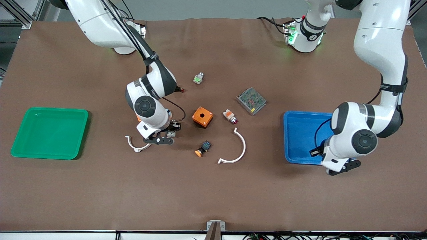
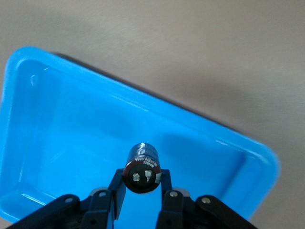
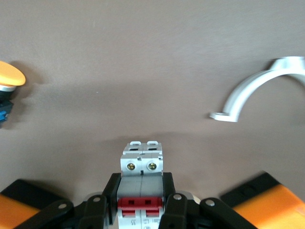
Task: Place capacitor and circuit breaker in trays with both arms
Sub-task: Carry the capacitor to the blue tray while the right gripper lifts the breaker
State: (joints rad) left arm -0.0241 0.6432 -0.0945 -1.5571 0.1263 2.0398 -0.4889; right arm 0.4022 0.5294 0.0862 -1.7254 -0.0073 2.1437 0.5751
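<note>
The left gripper (image 2: 141,191) hangs over the blue tray (image 1: 297,140), near the middle of the tray's long side nearest the front camera, its fingers pinching the capacitor (image 2: 141,168). In the left wrist view the small black cylinder sticks out from between the fingertips, one end face with two metal spots turned toward the wrist camera and its long axis running away from the wrist toward the tray floor. The right gripper (image 3: 141,195) is over bare table just beside a small white curved clamp (image 1: 135,144) and near the orange box (image 1: 202,116), its fingers pressed against the two sides of the circuit breaker (image 3: 141,183). The breaker's long axis runs out along the fingers, its screw end pointing away from the wrist and its red toggles between the fingertips. Near the front camera lies a button with an orange cap (image 1: 202,148), beside a larger white curved clamp (image 1: 235,150). The green tray (image 1: 50,132) sits at the right arm's end of the table
</note>
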